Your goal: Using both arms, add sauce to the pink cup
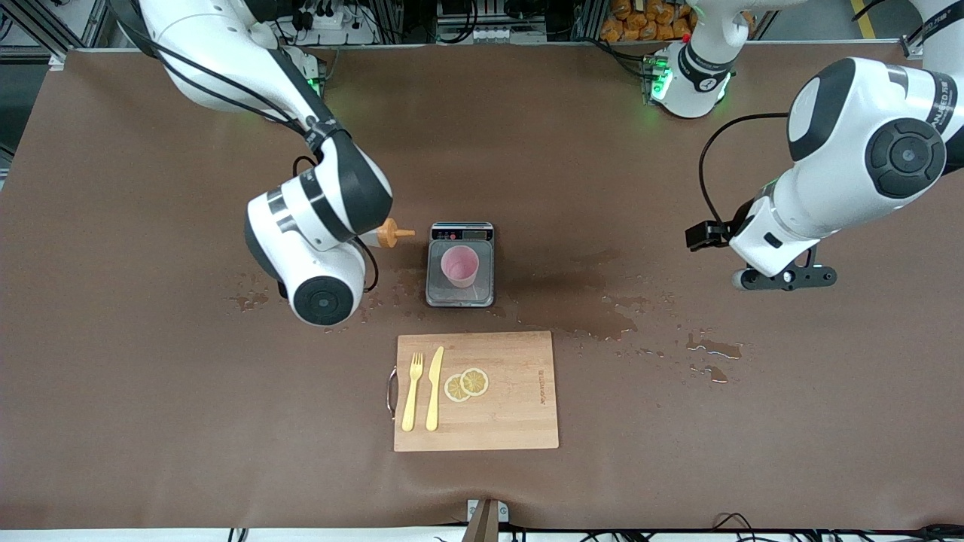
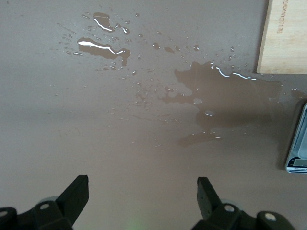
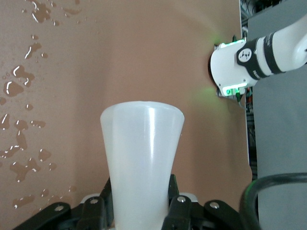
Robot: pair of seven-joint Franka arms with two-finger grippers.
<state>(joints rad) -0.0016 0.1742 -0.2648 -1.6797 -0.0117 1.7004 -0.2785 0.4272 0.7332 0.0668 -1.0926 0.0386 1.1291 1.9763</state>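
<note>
Our right gripper point(image 3: 139, 211) clenched the sauce point(image 1: 385, 235) beside the scale point(image 1: 460, 263); tipped short of the cup point(image 1: 459, 266), it risked spilling. Our left gripper point(image 2: 141, 194) waited, released.

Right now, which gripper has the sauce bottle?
The right gripper, shut on the sauce bottle, its orange nozzle pointing toward the pink cup. The left gripper hangs open and empty over wet table.
</note>
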